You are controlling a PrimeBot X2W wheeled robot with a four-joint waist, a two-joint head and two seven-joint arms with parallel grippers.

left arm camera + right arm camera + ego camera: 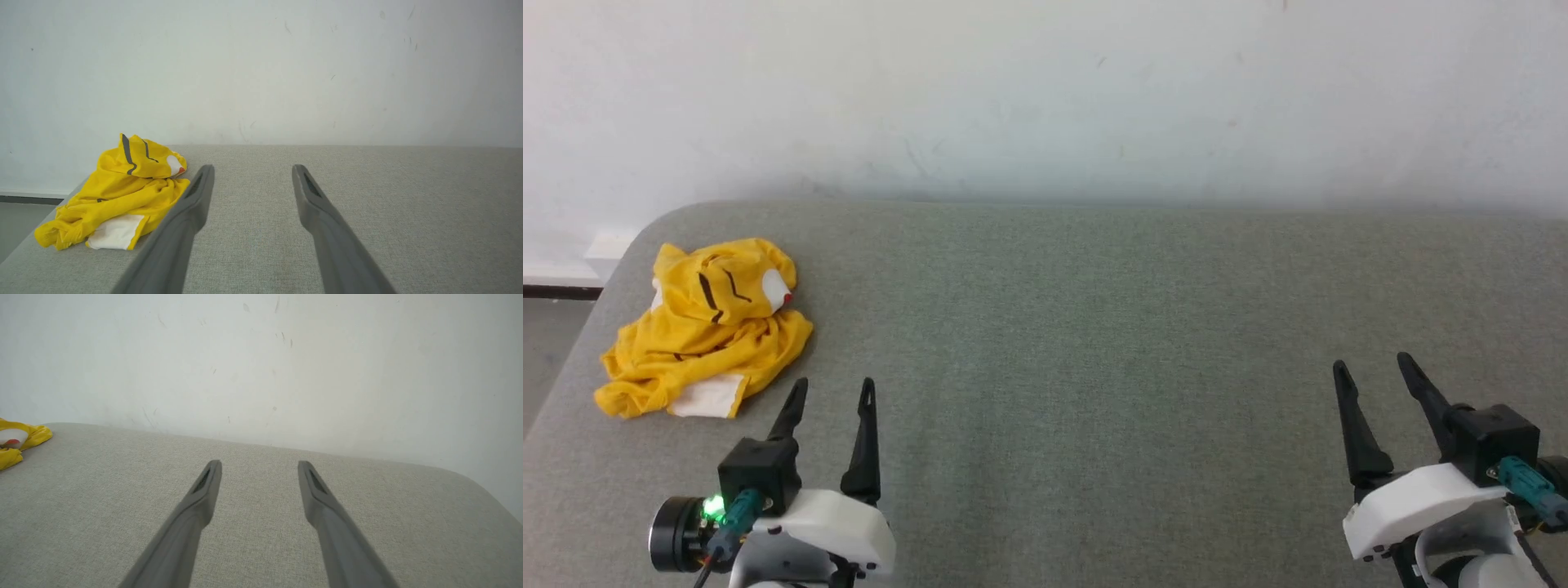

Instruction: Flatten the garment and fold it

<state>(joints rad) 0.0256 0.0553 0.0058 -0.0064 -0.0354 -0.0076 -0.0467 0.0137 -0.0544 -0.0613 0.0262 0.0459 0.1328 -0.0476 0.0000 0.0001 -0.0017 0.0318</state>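
Observation:
The garment (707, 327) is a bright yellow T-shirt with white patches, black line marks and a small red spot, lying crumpled in a heap at the far left of the grey padded table (1094, 343). My left gripper (835, 384) stands open just right of and nearer than the heap, not touching it. In the left wrist view the garment (118, 192) lies left of my left gripper (253, 167). My right gripper (1372, 363) is open at the lower right, far from the cloth. The right wrist view shows that gripper (259, 463) open, with a yellow edge of the garment (20, 441) at the far left.
A pale wall (1045, 98) rises directly behind the table's far edge. The table's rounded left corner (645, 224) lies close to the garment, with floor (547, 343) beyond it. Bare grey fabric stretches between the two grippers.

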